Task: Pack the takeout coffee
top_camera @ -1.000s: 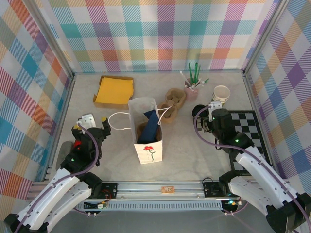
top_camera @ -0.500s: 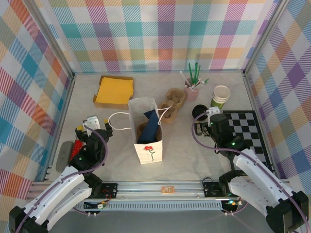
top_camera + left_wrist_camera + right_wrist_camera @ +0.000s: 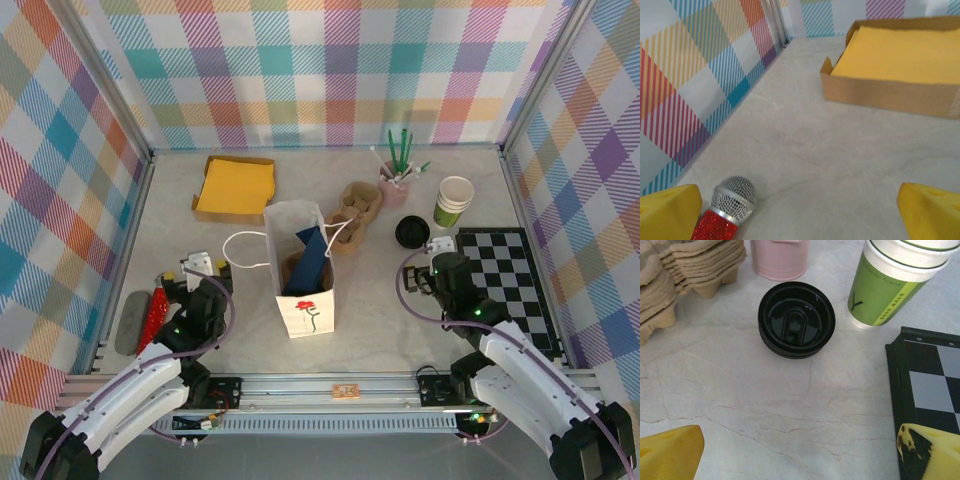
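Now, far left: red microphone [image 3: 722,210] lies near wall edge. Left claw [image 3: 800,215] spread wide, holds nothing; bare worktop [image 3: 805,150] ahead, up to yellow box [image 3: 895,65]. Middle: paper bag [image 3: 305,270] stands open. Right claw [image 3: 800,450] spread wide, holds nothing. Loose black cup lids lie ahead of it, apart, bare worktop between. Stack of lidless cups just beside lids; checkerboard [image 3: 925,385] edge at right.

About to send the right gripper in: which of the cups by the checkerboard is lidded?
None; the round black lids lie loose on the worktop; the green cups beside them are open, showing a white rim.
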